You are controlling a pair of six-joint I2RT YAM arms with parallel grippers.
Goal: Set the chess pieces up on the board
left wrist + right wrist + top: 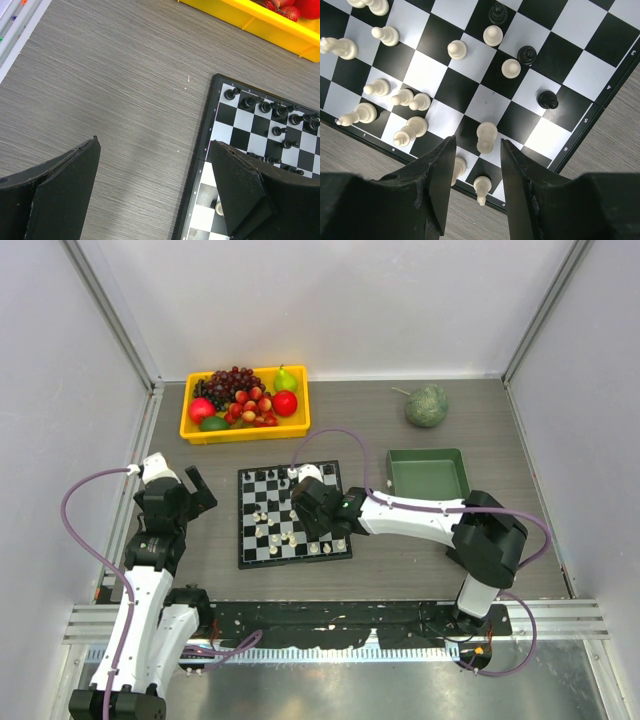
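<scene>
Right wrist view puts the right claw (476, 150) low over the board (485, 102), spread, with a white piece (486, 137) standing between its fingers (440, 175) on a square near the board's edge. The piece sits nearer one finger than the other and does not look squeezed yet. Two more white pieces (481, 187) stand just beside it toward the edge, one half hidden behind a finger, so the grip should be centred first. It should then close low on the body and lift straight up, or the neighbours will likely tip. Further out, the other white pieces bunch toward one corner, and a few black pieces (548, 100) stand well apart in mid-board. To my eye most of the sorting is still ahead. The left claw (155, 165) hangs wide open over the bare table (115, 100) beside the board's corner, holding nothing. A yellow fruit tray (245, 432) lies beyond the board.
</scene>
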